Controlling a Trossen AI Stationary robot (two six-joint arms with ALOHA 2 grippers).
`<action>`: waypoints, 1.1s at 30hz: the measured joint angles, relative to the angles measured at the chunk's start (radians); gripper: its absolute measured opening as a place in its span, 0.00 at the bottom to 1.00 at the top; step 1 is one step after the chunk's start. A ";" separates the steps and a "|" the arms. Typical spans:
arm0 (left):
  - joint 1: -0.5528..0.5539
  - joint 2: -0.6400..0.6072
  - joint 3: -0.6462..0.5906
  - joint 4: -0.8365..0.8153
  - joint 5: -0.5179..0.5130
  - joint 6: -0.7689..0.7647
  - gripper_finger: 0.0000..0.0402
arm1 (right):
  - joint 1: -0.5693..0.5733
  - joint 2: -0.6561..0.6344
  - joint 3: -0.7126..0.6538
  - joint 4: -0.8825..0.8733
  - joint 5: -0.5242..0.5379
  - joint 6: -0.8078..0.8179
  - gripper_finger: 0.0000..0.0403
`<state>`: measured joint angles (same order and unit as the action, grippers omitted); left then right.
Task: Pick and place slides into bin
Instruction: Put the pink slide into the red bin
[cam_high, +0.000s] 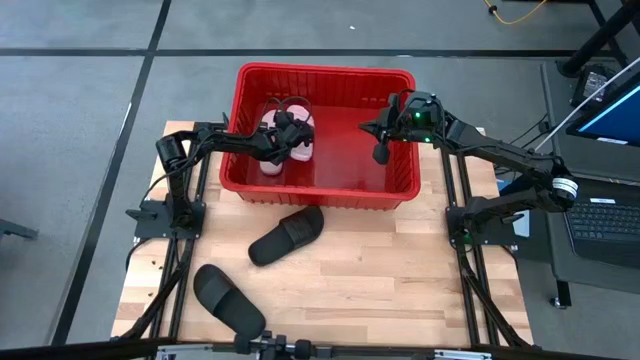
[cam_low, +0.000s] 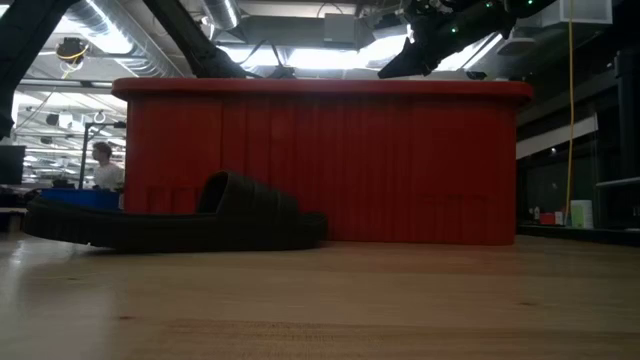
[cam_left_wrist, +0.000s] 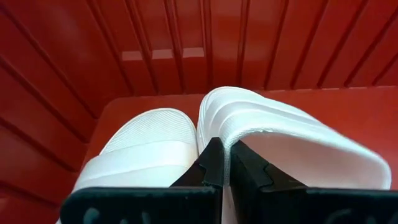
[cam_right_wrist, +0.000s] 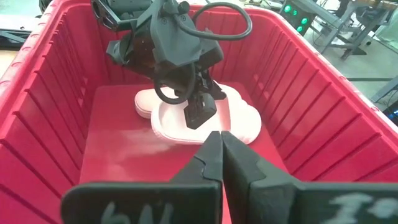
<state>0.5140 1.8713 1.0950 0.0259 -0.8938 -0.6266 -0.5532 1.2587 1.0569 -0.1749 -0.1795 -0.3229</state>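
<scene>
Two pale pink slides (cam_right_wrist: 205, 127) lie side by side on the floor of the red bin (cam_high: 325, 78), in its left half. They also show in the left wrist view (cam_left_wrist: 149, 143). My left gripper (cam_high: 293, 140) is down inside the bin, shut on the nearer pink slide's strap. My right gripper (cam_high: 381, 152) is shut and empty, over the right half of the bin, its fingers (cam_right_wrist: 221, 155) pointing at the pink slides. Two black slides lie on the table in front of the bin, one close to its wall (cam_high: 288, 235) and one near the front left (cam_high: 228, 300). My left gripper pinches the edge of the pink slide's wide strap (cam_left_wrist: 227, 129) between its two fingers, with only a thin white sliver showing between them. The fingers come from above, slanting down from the table's left. The slide's sole lies on the bin floor beside the other pink slide.
The bin's tall ribbed walls (cam_low: 320, 160) surround the left gripper. The right half of the bin floor (cam_right_wrist: 124, 162) is bare. In the low view, the nearer black slide (cam_low: 200, 220) lies just before the bin wall. A person shows far off in the room (cam_low: 105, 165).
</scene>
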 joint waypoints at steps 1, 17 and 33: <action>0.000 0.000 0.000 0.000 0.005 0.000 0.01 | 0.000 0.000 0.000 0.000 0.000 0.000 0.01; -0.001 0.000 0.000 0.001 0.028 -0.015 0.16 | 0.000 0.000 0.000 -0.001 -0.001 0.000 0.01; 0.000 0.000 0.000 0.000 0.146 -0.093 0.19 | 0.000 0.000 0.000 -0.002 -0.002 0.000 0.01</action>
<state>0.5145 1.8713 1.0950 0.0257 -0.7477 -0.7196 -0.5530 1.2583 1.0565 -0.1764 -0.1815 -0.3229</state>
